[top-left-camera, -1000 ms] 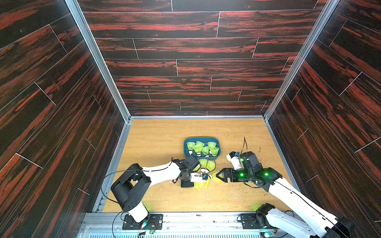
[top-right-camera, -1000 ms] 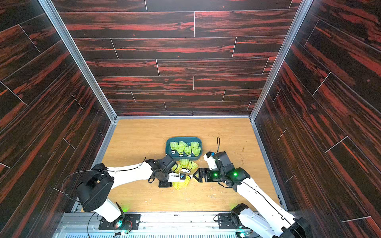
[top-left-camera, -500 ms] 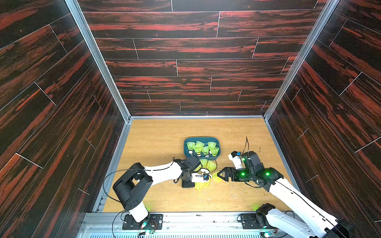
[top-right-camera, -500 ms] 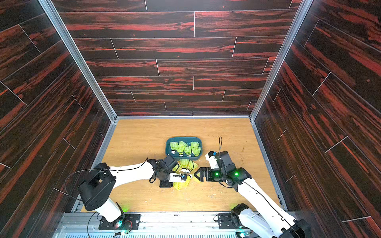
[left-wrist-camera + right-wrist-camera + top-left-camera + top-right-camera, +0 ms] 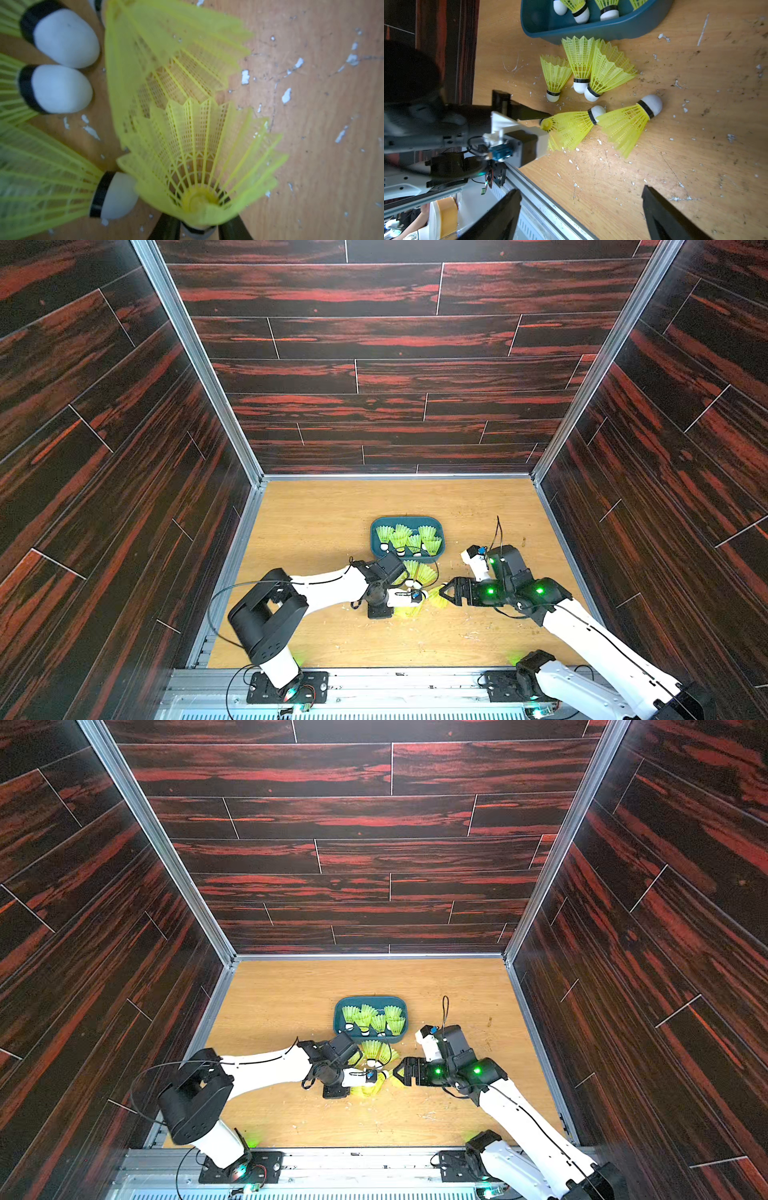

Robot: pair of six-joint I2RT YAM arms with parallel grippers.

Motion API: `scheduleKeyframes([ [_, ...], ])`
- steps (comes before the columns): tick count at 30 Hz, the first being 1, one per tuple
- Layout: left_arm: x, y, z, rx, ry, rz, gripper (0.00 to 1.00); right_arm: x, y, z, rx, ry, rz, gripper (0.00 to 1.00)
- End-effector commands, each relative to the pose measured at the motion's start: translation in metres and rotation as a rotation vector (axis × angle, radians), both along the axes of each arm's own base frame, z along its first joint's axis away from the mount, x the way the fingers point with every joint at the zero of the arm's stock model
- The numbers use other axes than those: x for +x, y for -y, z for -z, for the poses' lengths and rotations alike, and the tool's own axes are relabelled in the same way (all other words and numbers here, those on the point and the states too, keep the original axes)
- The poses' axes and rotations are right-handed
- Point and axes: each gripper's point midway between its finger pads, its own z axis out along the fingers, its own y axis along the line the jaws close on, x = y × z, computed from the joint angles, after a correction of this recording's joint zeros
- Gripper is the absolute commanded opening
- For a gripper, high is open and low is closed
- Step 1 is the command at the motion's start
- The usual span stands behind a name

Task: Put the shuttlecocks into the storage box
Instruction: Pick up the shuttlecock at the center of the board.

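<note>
The teal storage box [image 5: 407, 518] [image 5: 370, 998] sits mid-table with several yellow-green shuttlecocks [image 5: 401, 537] lying in it. My left gripper [image 5: 198, 231] is shut on the cork of one shuttlecock [image 5: 199, 158], which lies on the wood in front of the box; in the right wrist view it is the shuttlecock [image 5: 569, 128] at the left gripper [image 5: 545, 122]. A second loose shuttlecock [image 5: 627, 124] lies against its skirt. Three more [image 5: 579, 60] lie by the box wall [image 5: 591, 31]. My right gripper [image 5: 581, 207] [image 5: 446, 593] is open and empty, just right of the cluster.
White flecks litter the wooden floor [image 5: 332, 531]. An aluminium rail [image 5: 374, 680] runs along the front edge under both arm bases. Dark wood-panel walls [image 5: 124, 489] close in the left, right and back sides.
The left gripper's jaws have closed on the shuttlecock's cork. The right gripper has stayed open and barely shifted.
</note>
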Motion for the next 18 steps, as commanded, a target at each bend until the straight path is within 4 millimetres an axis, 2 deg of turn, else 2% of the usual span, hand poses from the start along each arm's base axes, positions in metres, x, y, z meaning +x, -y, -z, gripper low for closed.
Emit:
scheduleKeyframes([
  [1, -0.003, -0.006, -0.025, -0.041, 0.047, -0.045, 0.25, 0.01, 0.0, -0.008, -0.008, 0.022, 0.014, 0.94],
  [6, -0.003, -0.012, -0.056, -0.105, 0.096, -0.119, 0.24, 0.028, -0.004, -0.024, -0.006, 0.062, 0.041, 0.93],
  [11, 0.011, -0.011, -0.086, -0.175, 0.144, -0.283, 0.25, 0.049, -0.01, -0.042, 0.004, 0.1, 0.06, 0.93],
  [16, 0.041, -0.003, -0.114, -0.315, 0.2, -0.512, 0.26, 0.07, -0.021, -0.053, 0.015, 0.117, 0.064, 0.93],
  [18, 0.057, -0.001, -0.122, -0.358, 0.197, -0.614, 0.26, 0.078, -0.025, -0.051, 0.016, 0.107, 0.065, 0.93],
])
